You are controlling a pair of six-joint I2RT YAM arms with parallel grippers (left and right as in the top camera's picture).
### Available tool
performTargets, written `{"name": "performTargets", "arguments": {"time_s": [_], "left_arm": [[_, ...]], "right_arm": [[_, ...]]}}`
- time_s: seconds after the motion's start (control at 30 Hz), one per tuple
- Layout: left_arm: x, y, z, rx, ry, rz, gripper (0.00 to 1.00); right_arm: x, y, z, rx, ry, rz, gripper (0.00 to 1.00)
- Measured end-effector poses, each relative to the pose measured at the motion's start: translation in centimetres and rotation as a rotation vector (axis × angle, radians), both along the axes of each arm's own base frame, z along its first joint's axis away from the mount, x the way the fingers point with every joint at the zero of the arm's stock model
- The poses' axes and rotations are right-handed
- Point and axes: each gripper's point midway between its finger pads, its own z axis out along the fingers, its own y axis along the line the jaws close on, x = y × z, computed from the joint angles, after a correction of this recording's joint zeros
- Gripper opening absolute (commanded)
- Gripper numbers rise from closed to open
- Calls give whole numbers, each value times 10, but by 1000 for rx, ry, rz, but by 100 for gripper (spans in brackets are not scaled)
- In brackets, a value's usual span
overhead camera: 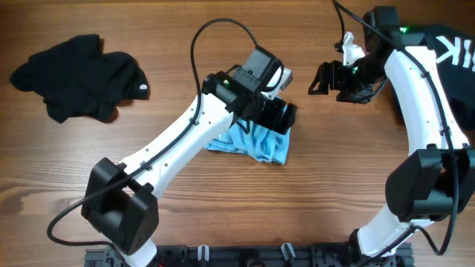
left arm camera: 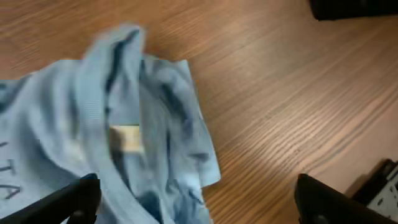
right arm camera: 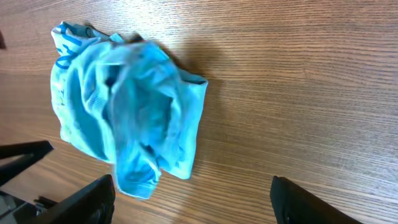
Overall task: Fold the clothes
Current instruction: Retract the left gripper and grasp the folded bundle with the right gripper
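Note:
The light blue shirt (overhead camera: pixel 252 142) lies crumpled in a heap at the middle of the wooden table. My left gripper (overhead camera: pixel 279 116) hovers over its far right edge, open and empty. In the left wrist view the shirt (left arm camera: pixel 124 118) fills the left half, with the collar label showing, and the left gripper's jaws (left arm camera: pixel 199 208) are spread wide, one finger over the cloth and one over bare wood. My right gripper (overhead camera: pixel 320 78) is open and empty, apart from the shirt at the back right. The right wrist view shows the shirt (right arm camera: pixel 124 106) to the left of the open jaws (right arm camera: pixel 193 202).
A black garment (overhead camera: pixel 78 78) lies bunched at the back left. Another black garment with white lettering (overhead camera: pixel 449 48) lies at the back right edge, behind my right arm. Bare wood (overhead camera: pixel 349 163) lies right of the shirt.

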Motion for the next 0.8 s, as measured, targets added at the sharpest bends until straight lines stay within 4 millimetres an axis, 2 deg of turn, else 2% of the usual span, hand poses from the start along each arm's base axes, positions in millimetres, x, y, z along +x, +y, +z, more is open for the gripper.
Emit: {"name": "performTargets", "arguments": {"time_s": [0.1,0.23,0.3,0.37,0.43,0.47,0.5,0.6,0.7,0.8], "left_arm": [[10,10,0,5,1,56,100],[33,34,3,-7,10,164,100],[58,61,11,-28,3,268,100],[73,87,21,-42,-11,345,100],[90,128,41,-70,-44,459,100],[93,140,48,-76,-55,490,100],[100,165,63,-94,-78,562,100],[101,198,67,-91,-60,651,100],[103,219,64,-80,-43,707,100],[103,221,63,-80,-39,714,100]], "right_arm": [[0,0,0,0,0,0,81],[0,0,0,0,0,0,80],[0,3,1,14,0,3,78],[-1,9,1,19,0,18,76],[-3,27,1,13,-2,51,73],[-4,41,-3,-9,-2,59,72],[-9,53,-8,-31,9,67,71],[-25,85,-28,-92,41,79,64],[-49,111,-53,-135,91,79,58],[-58,124,-75,-148,94,55,56]]}}
